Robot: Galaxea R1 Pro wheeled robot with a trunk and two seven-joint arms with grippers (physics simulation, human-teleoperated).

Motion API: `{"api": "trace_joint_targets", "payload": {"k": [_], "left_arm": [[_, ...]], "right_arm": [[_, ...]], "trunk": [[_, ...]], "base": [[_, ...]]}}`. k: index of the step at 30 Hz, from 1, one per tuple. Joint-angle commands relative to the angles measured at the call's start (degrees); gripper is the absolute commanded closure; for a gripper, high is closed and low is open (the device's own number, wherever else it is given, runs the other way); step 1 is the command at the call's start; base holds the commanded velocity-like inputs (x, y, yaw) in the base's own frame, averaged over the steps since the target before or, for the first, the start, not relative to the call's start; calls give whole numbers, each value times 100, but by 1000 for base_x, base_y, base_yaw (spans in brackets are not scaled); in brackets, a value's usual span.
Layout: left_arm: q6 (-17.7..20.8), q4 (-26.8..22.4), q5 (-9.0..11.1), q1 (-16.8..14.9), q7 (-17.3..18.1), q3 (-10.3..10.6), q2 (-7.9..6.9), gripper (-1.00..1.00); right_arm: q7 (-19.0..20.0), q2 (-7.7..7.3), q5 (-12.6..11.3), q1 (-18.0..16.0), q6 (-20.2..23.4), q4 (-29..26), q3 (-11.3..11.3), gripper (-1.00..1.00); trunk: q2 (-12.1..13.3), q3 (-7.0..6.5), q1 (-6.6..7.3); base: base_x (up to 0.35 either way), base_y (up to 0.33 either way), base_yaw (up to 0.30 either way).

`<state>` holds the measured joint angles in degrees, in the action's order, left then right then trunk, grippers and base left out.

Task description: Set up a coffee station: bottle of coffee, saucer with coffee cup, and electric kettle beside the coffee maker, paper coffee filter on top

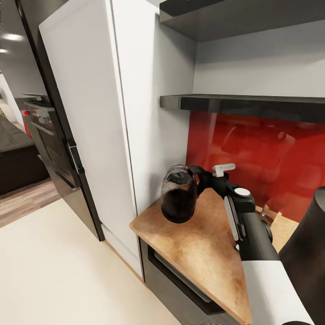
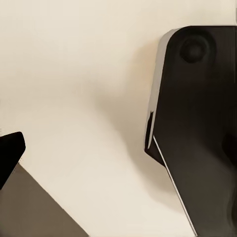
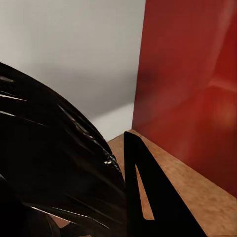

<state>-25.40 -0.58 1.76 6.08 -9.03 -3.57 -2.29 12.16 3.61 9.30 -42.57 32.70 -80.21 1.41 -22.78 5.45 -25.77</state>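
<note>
In the head view, my right gripper is at the loop handle of the electric kettle, and the jaws look closed around that handle. The kettle is upright at the near end of the kitchen countertop, close to the white tall cabinet. Its base seems a little above the wood, or just touching it; I cannot tell which. Behind it is the red backsplash, and above it the kitchen shelf, of which I see the dark underside and front edge. At the right edge stands a tall dark cylinder, well apart from the kettle.

In the left wrist view, I see pale floor and a dark part of my own body. A small black tip comes in at one edge, perhaps one finger of my left gripper, so I cannot tell how its jaws stand.

In the right wrist view, the glassy black body of the kettle is very close to the camera, with one black finger beside it, over the wood and near the red wall.

I judge that the step in hand is placing the kettle. The next move calls for carrying it level along the counter, setting it down flat next to the coffee maker, and only then opening the jaws.
</note>
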Motion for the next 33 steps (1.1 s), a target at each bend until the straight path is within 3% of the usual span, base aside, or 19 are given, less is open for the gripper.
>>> {"api": "trace_joint_targets", "payload": {"k": [1, 21, 33], "left_arm": [[-11, -8, 17, 0, 16, 5, 0, -100], [9, -21, 26, -21, -11, 67, -45, -100], [8, -21, 27, -27, -11, 59, -50, -100]], "right_arm": [[50, 8, 34, -4, 36, -10, 12, 100], [73, 8, 19, 29, 228, -74, 8, 100], [76, 8, 19, 47, 228, -76, 8, 100]], "trunk": [[-14, 11, -2], [-14, 11, -2], [-14, 1, -2]], "base": [[-154, 144, 0], [-43, 286, -2], [-202, 256, -223]]}}
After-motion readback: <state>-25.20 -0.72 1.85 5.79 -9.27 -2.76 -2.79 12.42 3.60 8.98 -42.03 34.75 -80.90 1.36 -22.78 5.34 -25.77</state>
